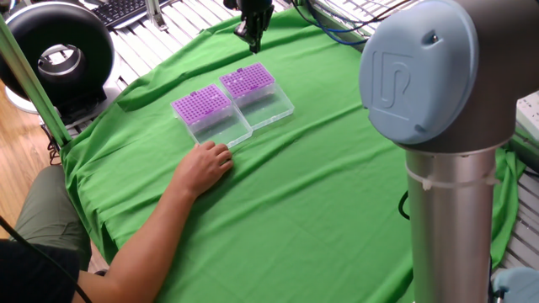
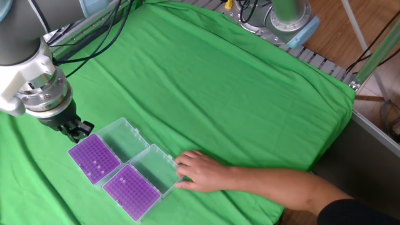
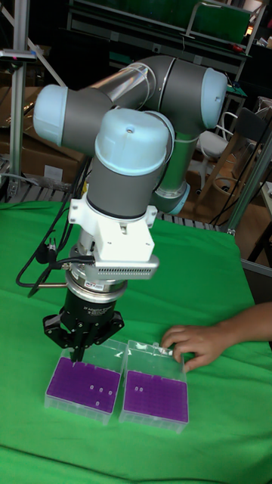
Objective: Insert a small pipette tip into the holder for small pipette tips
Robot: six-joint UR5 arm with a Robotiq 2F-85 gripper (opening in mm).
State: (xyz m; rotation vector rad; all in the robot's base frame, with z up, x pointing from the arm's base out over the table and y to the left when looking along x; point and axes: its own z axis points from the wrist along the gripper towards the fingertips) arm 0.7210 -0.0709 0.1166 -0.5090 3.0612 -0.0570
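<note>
Black two-finger gripper (image 3: 78, 349) hangs over the outer edge of one clear plastic tip box with purple perforated rack (image 3: 84, 385), its fingers drawn close together. A thin tip-like point shows below them in the tall view; cannot tell if a small pipette tip is pinched. A second identical purple-racked box (image 3: 155, 395) sits touching it at 3 o'clock. A person's bare hand (image 2: 201, 171) rests on the green cloth (image 2: 237, 94), fingertips against that second box.

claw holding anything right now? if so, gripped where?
Cannot tell for sure. The claw hangs closed-looking above the far edge of the purple tip holder; a thin dark point shows below it, possibly a pipette tip held by its top, but too small to confirm.
</note>
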